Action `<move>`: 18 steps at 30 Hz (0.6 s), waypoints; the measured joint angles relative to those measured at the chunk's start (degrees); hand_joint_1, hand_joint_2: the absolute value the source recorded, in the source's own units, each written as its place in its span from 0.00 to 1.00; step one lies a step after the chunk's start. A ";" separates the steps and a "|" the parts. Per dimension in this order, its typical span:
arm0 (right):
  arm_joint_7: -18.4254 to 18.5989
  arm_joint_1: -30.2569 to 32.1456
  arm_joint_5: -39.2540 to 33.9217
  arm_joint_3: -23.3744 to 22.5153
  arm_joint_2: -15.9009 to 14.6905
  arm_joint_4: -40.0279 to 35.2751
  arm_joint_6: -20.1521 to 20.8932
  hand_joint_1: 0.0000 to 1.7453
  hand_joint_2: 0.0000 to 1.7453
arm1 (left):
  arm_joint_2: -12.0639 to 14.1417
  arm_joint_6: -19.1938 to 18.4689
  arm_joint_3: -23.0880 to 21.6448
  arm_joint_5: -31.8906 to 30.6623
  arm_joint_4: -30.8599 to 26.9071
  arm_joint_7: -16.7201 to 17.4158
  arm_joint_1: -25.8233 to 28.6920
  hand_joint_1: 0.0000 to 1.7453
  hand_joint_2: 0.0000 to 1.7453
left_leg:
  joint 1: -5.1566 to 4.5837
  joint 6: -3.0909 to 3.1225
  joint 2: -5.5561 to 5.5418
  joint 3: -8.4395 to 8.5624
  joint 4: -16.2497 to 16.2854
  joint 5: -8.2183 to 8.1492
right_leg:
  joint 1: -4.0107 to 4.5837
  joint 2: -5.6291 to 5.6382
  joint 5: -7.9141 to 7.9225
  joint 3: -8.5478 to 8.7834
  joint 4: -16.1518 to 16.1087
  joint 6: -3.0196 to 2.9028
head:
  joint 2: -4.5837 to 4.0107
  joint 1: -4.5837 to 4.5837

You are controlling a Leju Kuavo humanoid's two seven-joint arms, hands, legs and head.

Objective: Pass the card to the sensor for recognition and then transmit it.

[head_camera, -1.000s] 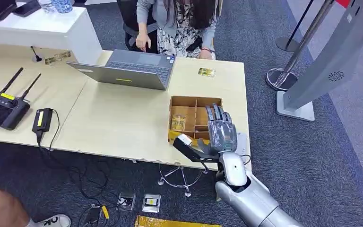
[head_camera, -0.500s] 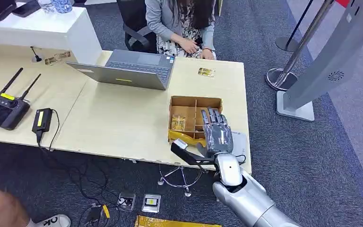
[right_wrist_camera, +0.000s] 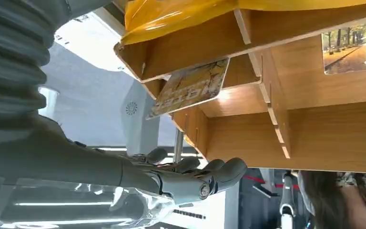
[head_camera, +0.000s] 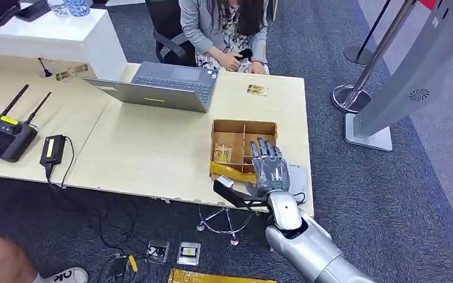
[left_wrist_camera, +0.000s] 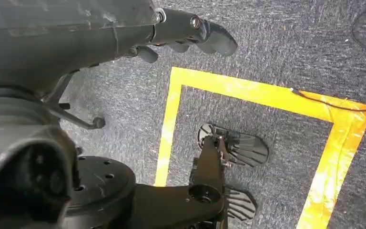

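Desk [head_camera: 153, 147] of pale wood seen from above, with a laptop [head_camera: 165, 85] near twelve o'clock and a partitioned wooden card box [head_camera: 242, 147] toward four o'clock. The robot's right hand [head_camera: 269, 171], fingers spread and holding nothing, has slid slightly down and back over the past second, now hovering over the box's near right compartment. A card [right_wrist_camera: 190, 88] leans inside one compartment, not yet grasped; another card [head_camera: 258, 89] lies near one o'clock. This looks like the final approach before picking. The left hand [left_wrist_camera: 190, 33] hangs above carpet, fingers curled loosely.
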 joint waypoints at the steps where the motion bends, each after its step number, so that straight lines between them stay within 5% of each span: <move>1: 0.06 -0.13 -0.09 -0.02 -0.07 0.02 0.26 0.00 1.00 | 0.00 0.00 0.00 0.00 0.02 0.00 0.00 0.00 0.00 | 0.00 0.00 0.00 0.00 0.00 0.00 | 0.00 0.00 0.00 0.00 0.00 0.00 | 0.00 0.00; 18: 2.05 -1.81 -0.59 -1.01 -1.64 -0.28 3.94 0.00 1.00 | -0.04 -0.04 0.00 -0.33 0.00 0.22 -0.30 0.00 0.00 | 0.00 0.00 0.01 0.01 0.01 0.00 | 0.00 0.03 0.00 -0.01 0.00 0.00 | 0.00 0.00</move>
